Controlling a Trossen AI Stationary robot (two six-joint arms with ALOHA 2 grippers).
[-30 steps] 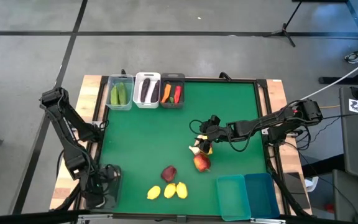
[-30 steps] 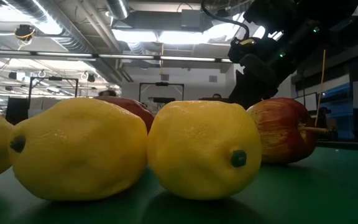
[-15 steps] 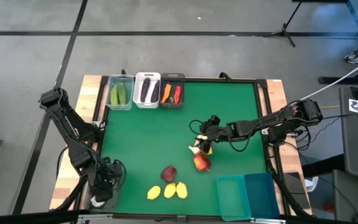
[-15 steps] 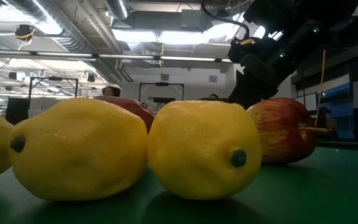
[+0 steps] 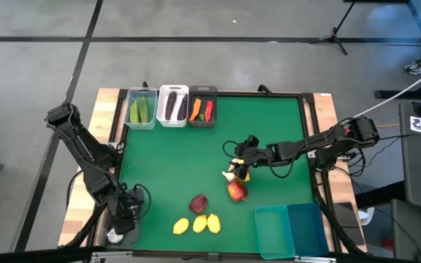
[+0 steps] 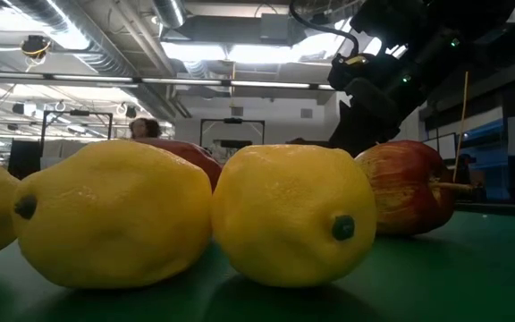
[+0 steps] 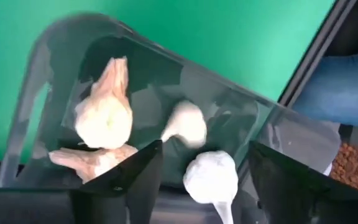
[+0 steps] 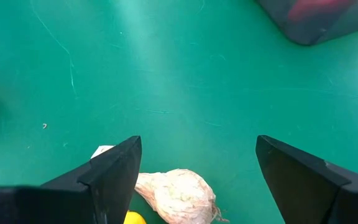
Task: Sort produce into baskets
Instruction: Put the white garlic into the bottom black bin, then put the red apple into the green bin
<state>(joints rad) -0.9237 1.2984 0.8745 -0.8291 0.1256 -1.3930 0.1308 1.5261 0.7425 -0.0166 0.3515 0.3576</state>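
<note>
The left gripper (image 7: 197,180) is spreading its fingers over the dark bin (image 5: 126,219) at the table's near-left corner, where a second ago it was narrower; a garlic bulb (image 7: 211,177) is dropping in beside three others. The right gripper (image 8: 197,180) is hanging wide open over another garlic bulb (image 8: 178,194) mid-table, likely next.

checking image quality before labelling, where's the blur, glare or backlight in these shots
Low view: ceiling lights backlight the scene, so the arm behind the red apple is nearly silhouette, while the near lemon fills the frame. Left wrist view: the garlic bulbs look smeared through the translucent bin. Right wrist view: garlic sharp, corner bin blurred.
</note>
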